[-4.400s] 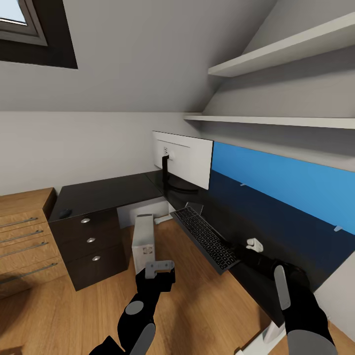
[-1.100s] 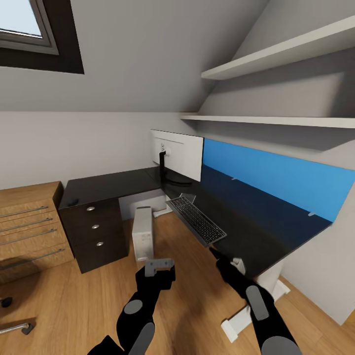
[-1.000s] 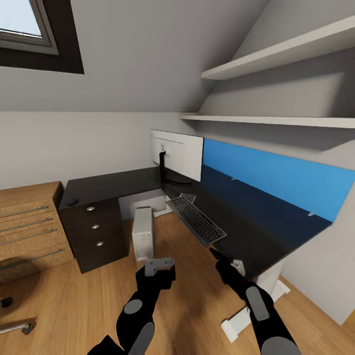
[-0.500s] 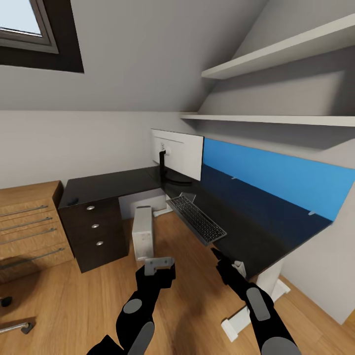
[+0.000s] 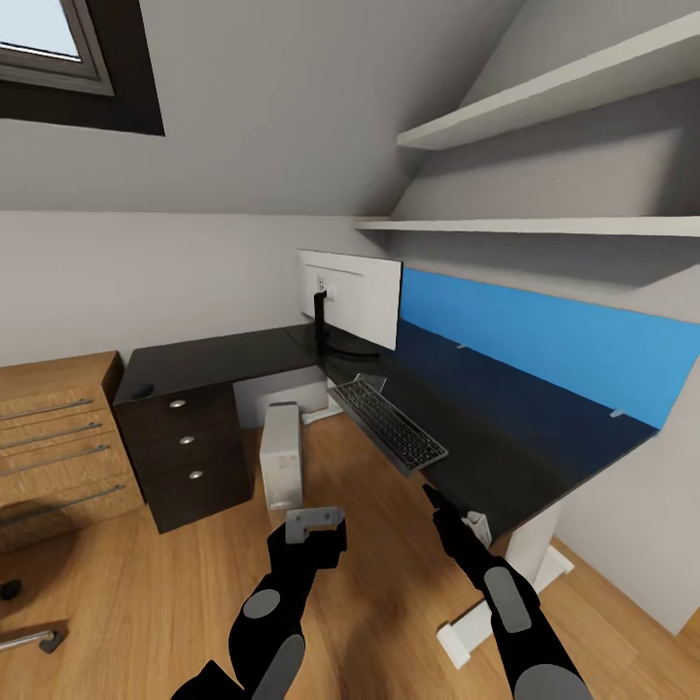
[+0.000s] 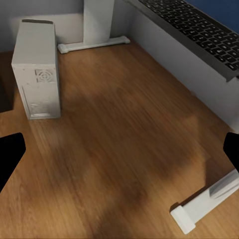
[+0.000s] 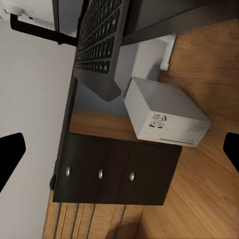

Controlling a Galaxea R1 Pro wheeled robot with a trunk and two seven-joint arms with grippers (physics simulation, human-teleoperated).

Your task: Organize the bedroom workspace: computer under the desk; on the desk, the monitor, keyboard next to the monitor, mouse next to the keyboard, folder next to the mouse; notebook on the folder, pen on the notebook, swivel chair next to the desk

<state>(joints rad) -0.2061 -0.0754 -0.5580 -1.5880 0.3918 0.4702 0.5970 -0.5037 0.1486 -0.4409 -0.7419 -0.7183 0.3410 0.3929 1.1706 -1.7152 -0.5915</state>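
Now, left claw: hangs over the wood floor in front of the tabletop, released, nothing between its fingers; its wrist view shows both dark tips spread to the frame edges.
Right claw: raised close to the near edge of the tabletop, just short of the keyboard's near end; released too, tips wide apart in its wrist view, grasping nothing.
Keyboard: lies along the front edge of the tabletop, its near corner overhanging. Long axis runs from the monitor end toward the robot, roughly parallel to the edge.
Monitor: stands in the corner of the L, white back and black stand turned to the camera.
Computer: upright tower on the floor in the kneehole beside the dark drawers, long side running back toward the wall.
Mouse: small dark shape on the far left end of the tabletop, well apart from the keyboard.
Risk: a careless push by the right claw could tip the overhanging keyboard off the edge, since part of it lacks support.
Risk: the left arm, swinging low, could knock the tower.
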